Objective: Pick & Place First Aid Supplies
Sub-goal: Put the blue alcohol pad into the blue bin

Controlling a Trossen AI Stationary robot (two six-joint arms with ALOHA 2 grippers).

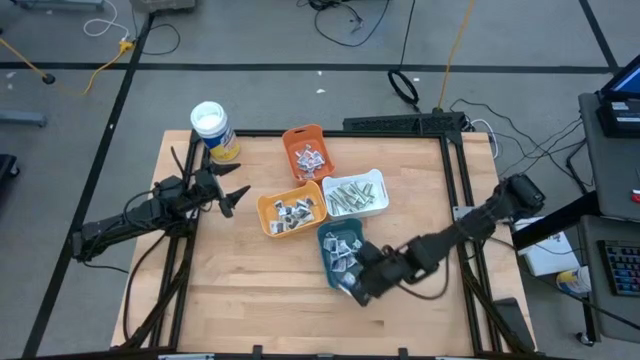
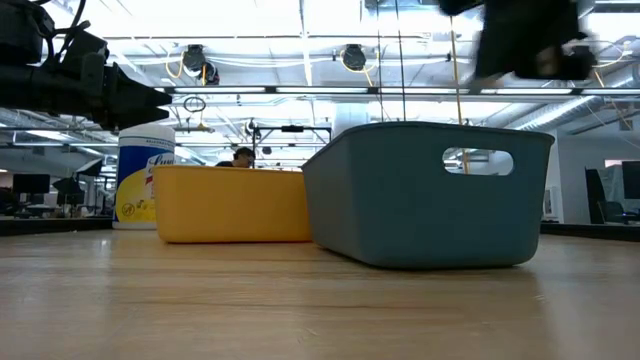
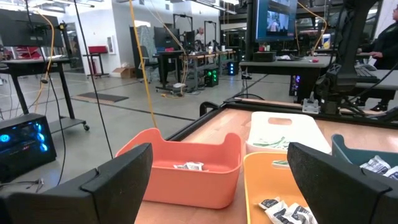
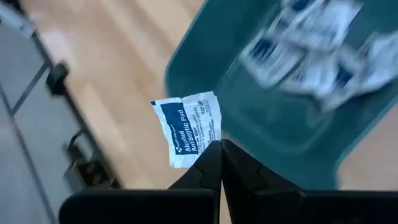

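Wood tabletop (image 4: 118,81), "Alcohol Antiseptic Pad" sachet (image 4: 188,127)

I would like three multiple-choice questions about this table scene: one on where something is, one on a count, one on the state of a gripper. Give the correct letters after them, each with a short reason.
1. Where is the right gripper?
A. at the teal tray
B. beside the canister
C. over the white tray

2. How many trays stand on the table?
A. two
B. four
C. six

3. What is the state of the right gripper?
A. wide open and empty
B. shut on a white packet
C. shut on a tray rim

Answers:
1. A: the high view shows it at the teal tray's near end.
2. B: two orange trays, one white and one teal are seen from above.
3. B: the right wrist view shows the closed fingertips pinching a corner of the blue-printed packet.
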